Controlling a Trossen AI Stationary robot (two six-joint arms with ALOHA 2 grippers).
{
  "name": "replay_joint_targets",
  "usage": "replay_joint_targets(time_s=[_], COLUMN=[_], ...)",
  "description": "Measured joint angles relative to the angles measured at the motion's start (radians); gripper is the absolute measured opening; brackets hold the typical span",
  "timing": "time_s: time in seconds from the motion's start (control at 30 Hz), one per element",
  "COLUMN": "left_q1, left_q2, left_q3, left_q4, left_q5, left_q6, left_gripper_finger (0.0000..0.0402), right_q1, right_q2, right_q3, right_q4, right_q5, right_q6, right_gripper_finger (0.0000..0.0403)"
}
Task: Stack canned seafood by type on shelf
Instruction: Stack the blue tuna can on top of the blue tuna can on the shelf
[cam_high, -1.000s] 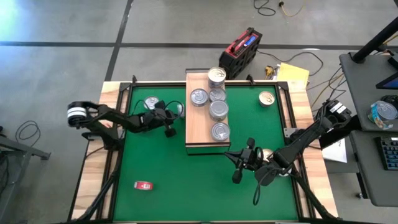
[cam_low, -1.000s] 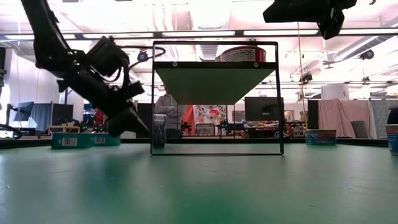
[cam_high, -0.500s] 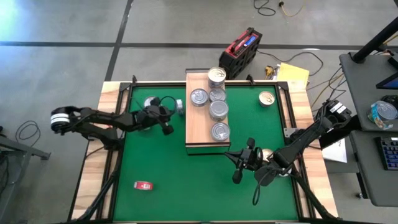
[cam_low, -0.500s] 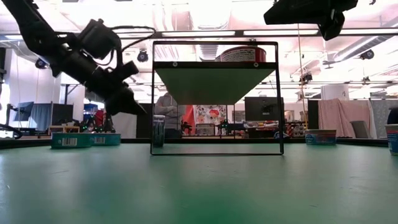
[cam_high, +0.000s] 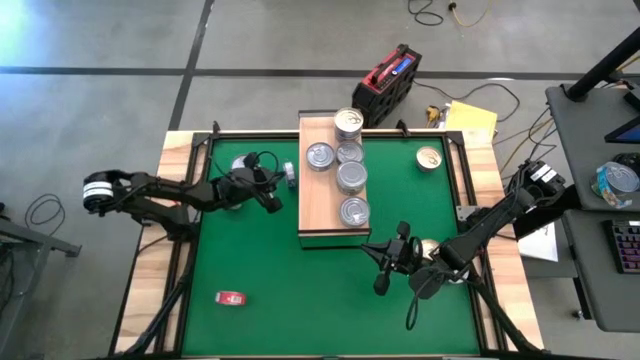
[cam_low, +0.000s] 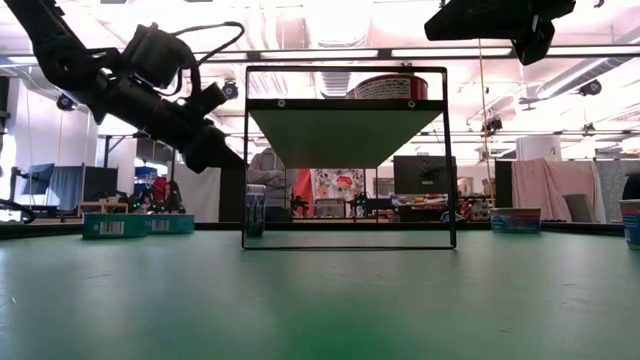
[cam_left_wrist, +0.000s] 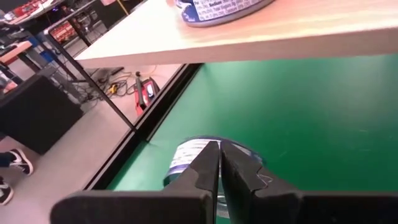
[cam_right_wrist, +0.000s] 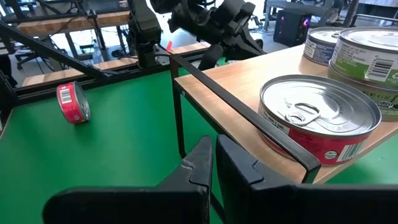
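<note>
High view | red tin (cam_high: 231, 297) lies alone | shelf (cam_high: 318, 205) mid-mat

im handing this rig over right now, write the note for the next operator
Left gripper: shut, empty, raised left of the shelf, over a can on its edge.
Right gripper: shut, empty, near the shelf's front end.
Done: cans in five spots on the shelf, nearest one red-labelled.
Left: silver can behind the left arm, gold-lidded can on the right, a can under the right arm; sorting by type unconfirmed.
</note>
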Motion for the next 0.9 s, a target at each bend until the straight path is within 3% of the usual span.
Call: replay_joint_targets(time_s=[0.43, 0.77, 0.9], left_q1=[-0.012, -0.094, -0.141], left_q2=[-0.044, -0.219, -0.299], left_q3=[0.000, 0.000, 0.000], left_q4=[-0.005, -0.143, -0.204], left_q5=[0.000, 0.002, 0.049], left_q6=[-0.030, -0.009, 0.000], left_gripper_finger=[0.0000, 0.0000, 0.0000], right_q1=[0.000, 0.000, -0.014], right_q2=[0.000, 0.000, 0.000], right_q3=[0.000, 0.000, 0.014], right_q4=[0.001, 0.007, 0.001], right_q5=[0.000, 0.045, 0.042], right_q6=[0.000, 0.017, 0.007], right_gripper_finger=[0.0013, 0.0013, 0.0013])
